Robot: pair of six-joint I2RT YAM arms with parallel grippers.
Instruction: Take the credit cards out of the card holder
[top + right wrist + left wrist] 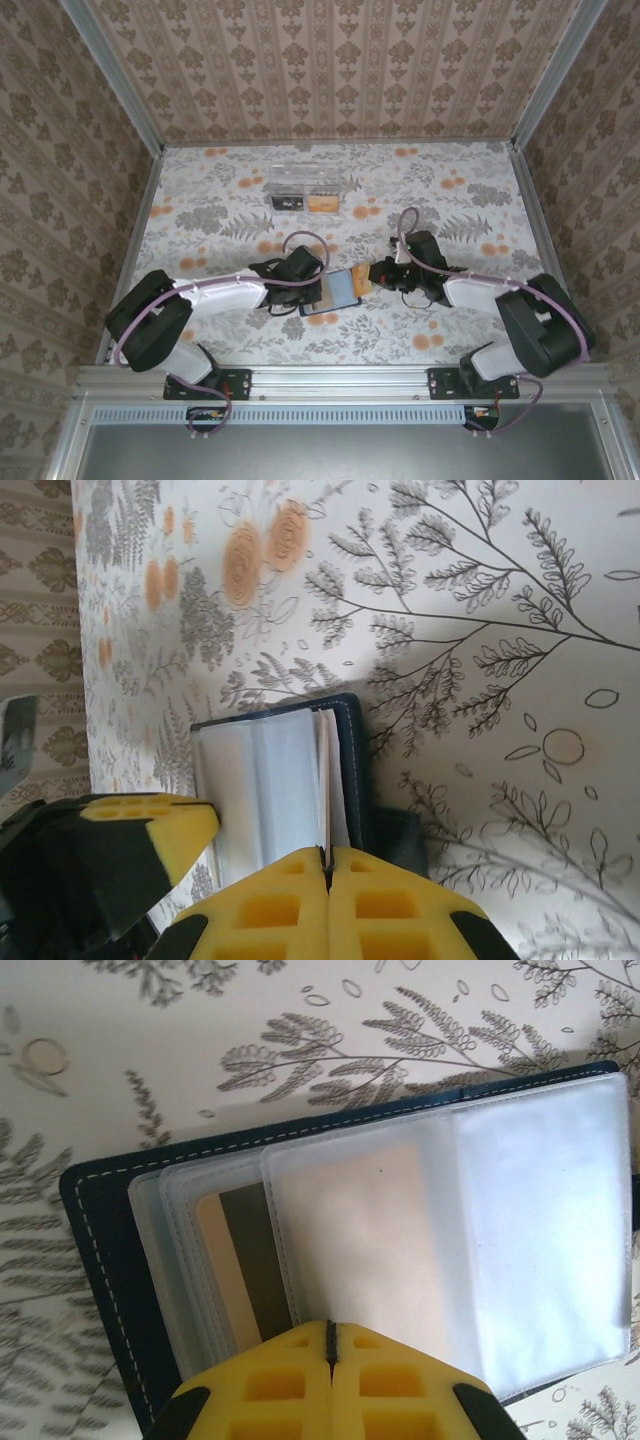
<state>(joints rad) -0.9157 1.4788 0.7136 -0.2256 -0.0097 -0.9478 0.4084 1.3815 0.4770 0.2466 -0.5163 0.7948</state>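
1 card holder (330,293) lies open approx mid-surface, btwn the 2 arms. It's navy w/ pale stitching, w/ clear sleeves (540,1230) fanned over the inside, at least 3 layers.

Cards: left wrist view shows 2 inside the sleeves, a tan card (350,1250) in the front sleeve & a striped card (240,1260) w/ a dark band behind it. Top view shows 1 orange-tan card (361,283) sticking out at the holder's right edge, toward the right arm; can't tell if it's one of those 2.

Right fingers (315,872) are pressed together, w/ a thin sheet edge from the holder running straight into their seam. From above they sit right at the orange-tan card, so they look clamped on it.

Left fingers (312,1348) are also pressed together, no gap, over the holder's near edge on the sleeves. Can't tell if a sleeve is nipped btwn them.

Far side of the surface (460,215): 1 clear box (300,178) w/ 2 small items inside its front part, 1 dark item (290,203) & 1 orange item (322,204), all well apart from the holder.
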